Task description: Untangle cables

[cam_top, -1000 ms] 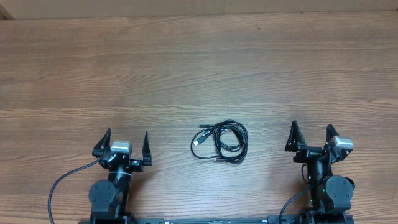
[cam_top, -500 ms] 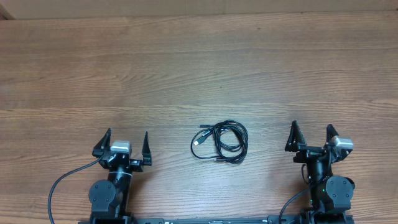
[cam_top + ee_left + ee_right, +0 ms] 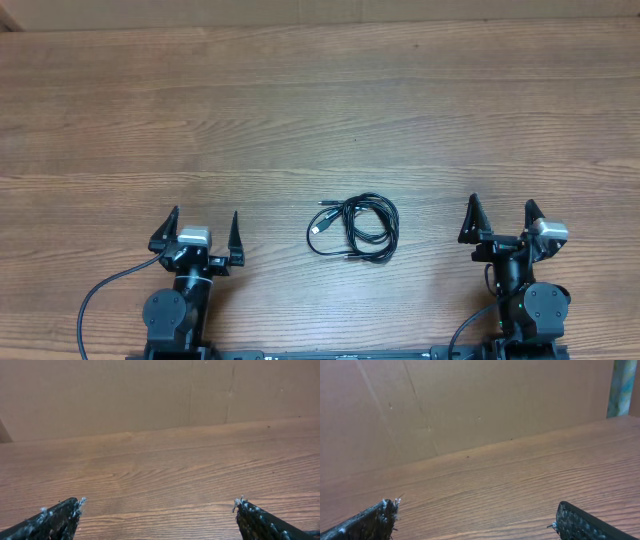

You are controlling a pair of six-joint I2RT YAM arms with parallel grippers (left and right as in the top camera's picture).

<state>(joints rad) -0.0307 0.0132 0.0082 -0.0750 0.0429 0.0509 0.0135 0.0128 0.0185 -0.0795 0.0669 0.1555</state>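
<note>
The cables (image 3: 355, 228) lie as one small coiled bundle of thin black cords on the wooden table (image 3: 320, 110), near the front centre, with small plug ends at the bundle's left side. My left gripper (image 3: 203, 225) is open and empty, to the left of the bundle. My right gripper (image 3: 498, 213) is open and empty, to the right of it. In the left wrist view the open gripper (image 3: 157, 505) shows only bare wood between its fingertips. The right wrist view shows the same for its open gripper (image 3: 475, 512). The cables are out of both wrist views.
A brown cardboard wall (image 3: 150, 390) stands along the table's far edge, also in the right wrist view (image 3: 470, 400). A thick black arm cable (image 3: 100, 290) loops by the left arm's base.
</note>
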